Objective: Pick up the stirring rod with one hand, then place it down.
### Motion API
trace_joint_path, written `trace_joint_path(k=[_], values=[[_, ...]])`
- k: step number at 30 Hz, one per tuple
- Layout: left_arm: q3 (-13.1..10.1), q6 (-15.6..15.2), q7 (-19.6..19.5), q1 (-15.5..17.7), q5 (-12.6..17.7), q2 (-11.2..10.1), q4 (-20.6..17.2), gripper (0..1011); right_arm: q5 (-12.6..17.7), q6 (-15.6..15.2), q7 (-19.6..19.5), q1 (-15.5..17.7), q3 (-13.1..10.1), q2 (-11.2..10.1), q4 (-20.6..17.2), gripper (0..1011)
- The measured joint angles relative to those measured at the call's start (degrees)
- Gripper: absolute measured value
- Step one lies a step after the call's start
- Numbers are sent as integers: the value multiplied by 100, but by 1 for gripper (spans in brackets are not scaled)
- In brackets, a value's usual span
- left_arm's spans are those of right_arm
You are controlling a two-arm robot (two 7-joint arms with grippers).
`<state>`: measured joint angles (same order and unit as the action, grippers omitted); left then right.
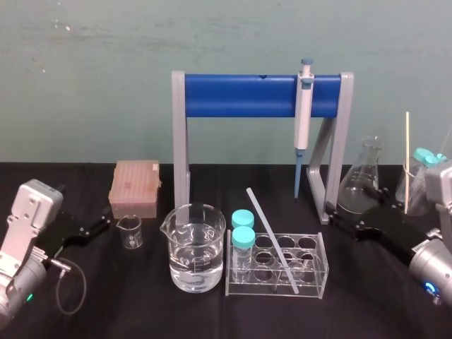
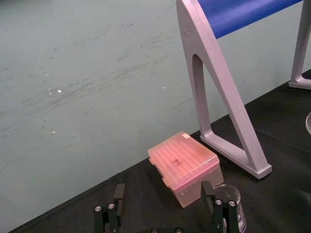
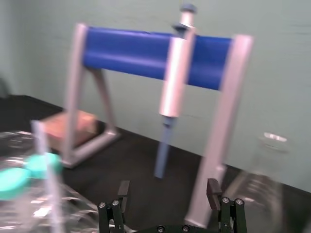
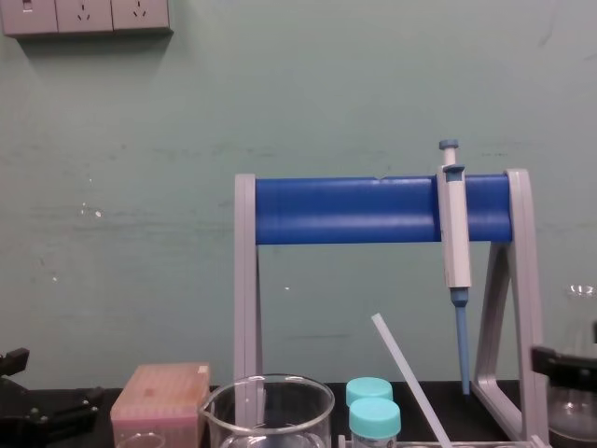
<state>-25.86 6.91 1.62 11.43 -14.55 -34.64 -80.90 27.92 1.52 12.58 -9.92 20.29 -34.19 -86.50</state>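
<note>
Right gripper [image 1: 353,212] hovers low over the table on the right side, jaws spread wide with nothing between them; its fingers [image 3: 212,188] stand well apart in the right wrist view. Just to its left sits the clear test-tube rack [image 1: 321,263], and the stirring rod [image 1: 272,239] leans in that rack. Rod long axis: tilted, with the lower end down in a front cell on the gripper's side and the upper end rising away and to the left, free above the rack top. Judgement: the right arm is the nearer one. The rod lies leftward of its fingertips and slightly closer to the robot body, so a grasp on the exposed upper length would need the jaws turned across the slant. Left gripper [image 1: 99,226] sits far off beyond the large beaker [image 1: 176,240], likewise spread wide and empty, well apart from the rod. Hard to make out: which cell holds the lower end, since clear plastic and tube rims overlap it. The chest view cuts that end off, and the rod is blurred in the right wrist view. A thin tan stick [image 1: 407,152] standing upright behind the right arm is a separate item.
</note>
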Motion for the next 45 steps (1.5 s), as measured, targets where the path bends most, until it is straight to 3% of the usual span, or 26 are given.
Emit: trace_joint_path(k=[8, 16, 22, 28, 37, 45], values=[[0, 0, 0, 0, 0, 0, 0, 1000, 461, -511, 1044, -83, 57, -114, -472, 1003], [0, 0, 0, 0, 0, 0, 0, 1000, 463, -741, 1579, -318, 284, -50, -505, 1003], [0, 0, 0, 0, 0, 0, 0, 1000, 347, -949, 1796, -715, 584, 146, -169, 1003], [0, 0, 0, 0, 0, 0, 0, 1000, 216, -969, 1914, -1108, 822, 419, 266, 1003], [0, 0, 0, 0, 0, 0, 0, 1000, 70, -920, 1977, -1479, 1005, 711, 767, 1003], [0, 0, 0, 0, 0, 0, 0, 1000, -6, -956, 1976, -1548, 1053, 769, 879, 1003]])
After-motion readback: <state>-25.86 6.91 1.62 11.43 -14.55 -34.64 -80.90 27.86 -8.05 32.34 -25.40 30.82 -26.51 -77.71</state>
